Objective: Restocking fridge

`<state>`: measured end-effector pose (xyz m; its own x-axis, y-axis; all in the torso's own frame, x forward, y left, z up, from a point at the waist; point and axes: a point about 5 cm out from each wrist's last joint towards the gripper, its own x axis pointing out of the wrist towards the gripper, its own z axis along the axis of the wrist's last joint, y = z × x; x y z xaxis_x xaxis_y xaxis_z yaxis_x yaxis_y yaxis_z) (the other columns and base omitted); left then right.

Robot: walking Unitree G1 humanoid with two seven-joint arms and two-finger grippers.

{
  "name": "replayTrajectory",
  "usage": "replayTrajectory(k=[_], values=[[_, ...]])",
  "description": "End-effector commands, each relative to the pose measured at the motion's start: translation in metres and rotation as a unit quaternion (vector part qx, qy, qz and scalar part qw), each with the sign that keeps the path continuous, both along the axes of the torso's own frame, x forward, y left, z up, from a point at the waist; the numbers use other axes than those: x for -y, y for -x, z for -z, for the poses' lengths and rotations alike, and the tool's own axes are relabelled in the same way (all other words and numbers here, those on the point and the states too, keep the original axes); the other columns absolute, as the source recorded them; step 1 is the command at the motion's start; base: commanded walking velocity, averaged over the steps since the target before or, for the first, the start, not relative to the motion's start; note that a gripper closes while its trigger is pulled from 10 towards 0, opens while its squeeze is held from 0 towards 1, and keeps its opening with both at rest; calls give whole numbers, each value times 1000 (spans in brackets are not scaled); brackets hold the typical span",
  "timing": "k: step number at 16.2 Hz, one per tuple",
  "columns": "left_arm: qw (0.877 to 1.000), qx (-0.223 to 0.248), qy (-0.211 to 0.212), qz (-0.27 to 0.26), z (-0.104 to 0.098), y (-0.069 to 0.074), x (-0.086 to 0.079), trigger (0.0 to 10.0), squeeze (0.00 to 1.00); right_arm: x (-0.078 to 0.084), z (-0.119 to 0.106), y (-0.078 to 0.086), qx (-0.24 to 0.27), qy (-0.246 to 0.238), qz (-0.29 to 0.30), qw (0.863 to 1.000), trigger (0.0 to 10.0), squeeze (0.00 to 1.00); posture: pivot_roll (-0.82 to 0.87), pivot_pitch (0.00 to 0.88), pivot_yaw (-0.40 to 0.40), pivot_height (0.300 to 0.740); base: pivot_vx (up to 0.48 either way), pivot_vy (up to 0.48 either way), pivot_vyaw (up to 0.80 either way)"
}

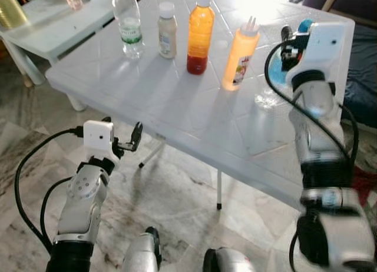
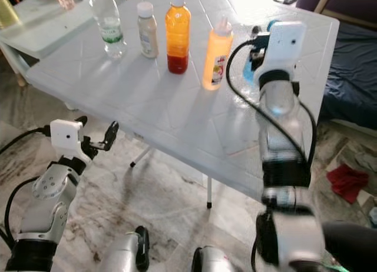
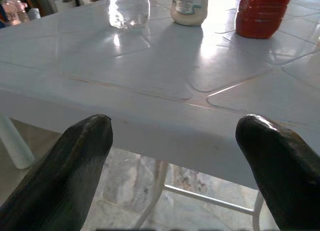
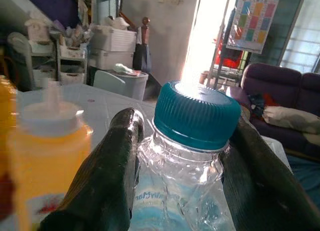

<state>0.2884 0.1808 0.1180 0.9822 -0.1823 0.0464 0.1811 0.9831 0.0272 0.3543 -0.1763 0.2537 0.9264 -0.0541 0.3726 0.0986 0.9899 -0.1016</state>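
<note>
Over on the left, the left gripper [image 1: 136,136] hangs just short of the near edge of the white table [image 1: 194,119], about level with the top, its two black fingers [image 3: 75,161] spread wide with nothing between them; it looks idle for now. Up on the table stands a row of things to go in the fridge: first a clear water bottle [image 1: 128,25], just beside it a small cream-coloured bottle [image 1: 167,30], then a tall orange juice bottle [image 1: 200,32] with a red layer at its base, then an orange squeeze bottle [image 1: 240,55] with a white nozzle, standing a little nearer than the others. Further right, past the squeeze bottle, the right gripper [image 4: 182,141] is raised over the table and has its fingers either side of the neck of a blue-capped water bottle [image 4: 195,116]. The fingers sit right against the clear plastic, so I'd say it is pinched, though a small gap can't be ruled out. To my eye the step in hand is the pick-up of this first bottle. Next it would need a firm hold, a straight lift clear of the squeeze bottle close by, and then a turn away toward the fridge, with the bottle kept upright.
</note>
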Motion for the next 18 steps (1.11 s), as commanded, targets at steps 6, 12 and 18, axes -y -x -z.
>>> replayTrajectory(k=[6,12,18], values=[[1000,-18,11,-11,9,8,4,10000,0,-68,24,54,-33,-37,-165,985,10000,0,57,200,-40,740,0,0,0],[998,-31,14,-61,21,9,-2,10000,0,-66,64,78,-80,-35,-205,975,10000,0,54,136,-76,740,0,0,400],[995,-54,21,-78,41,16,-7,10000,0,-47,87,74,-91,-12,-173,981,10000,0,57,76,-106,740,0,0,798]])
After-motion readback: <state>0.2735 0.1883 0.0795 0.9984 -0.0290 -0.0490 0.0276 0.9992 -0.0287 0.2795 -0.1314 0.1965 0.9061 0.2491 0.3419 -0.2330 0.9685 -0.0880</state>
